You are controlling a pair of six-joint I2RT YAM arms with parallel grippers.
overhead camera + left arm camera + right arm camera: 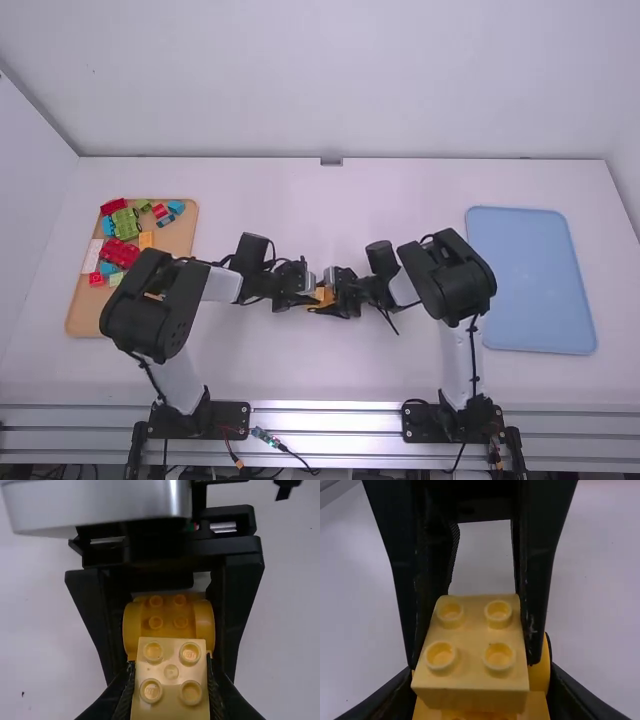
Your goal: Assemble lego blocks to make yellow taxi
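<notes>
Near the middle of the white table (270, 360), two robot grippers meet nose to nose. The left gripper (312, 294) is closed on a pale yellow studded block (171, 666); the right gripper (332, 298) is clamped on a deeper yellow studded piece with rounded sides (167, 620). The block and piece overlap in the wrist views, but whether they are joined cannot be told. To the left, a tan tray (180, 238) holds red, green, blue and other blocks; to the right lies a light blue tray (530, 280)
</notes>
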